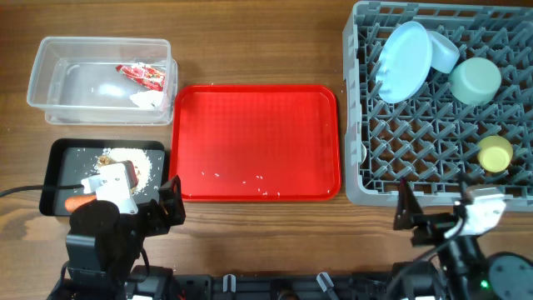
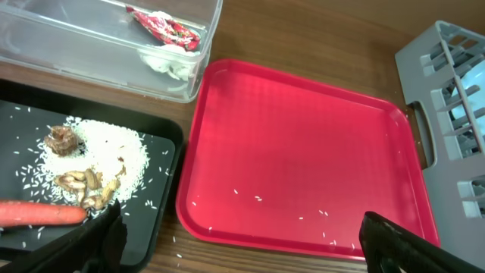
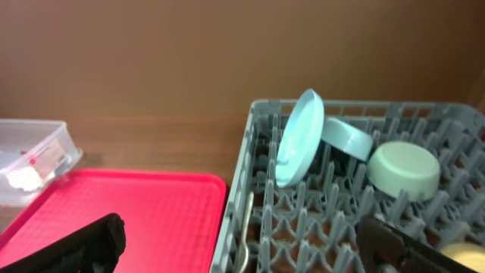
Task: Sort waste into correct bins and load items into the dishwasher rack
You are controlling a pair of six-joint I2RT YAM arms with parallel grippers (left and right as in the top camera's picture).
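Lying in black tray [image 1: 55, 171]: carrot [image 2: 42, 214], rice crumbs [image 2: 132, 155]; spoon [image 1: 363, 155] possibly in rack [image 1: 416, 142].

Brown wooden table [image 1: 258, 42] with visible grain; behind it a plain brown wall [image 3: 189, 53]; soft, even light.

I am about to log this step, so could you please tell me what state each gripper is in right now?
Left gripper: open, holding nothing.
Right gripper: open, holding nothing.
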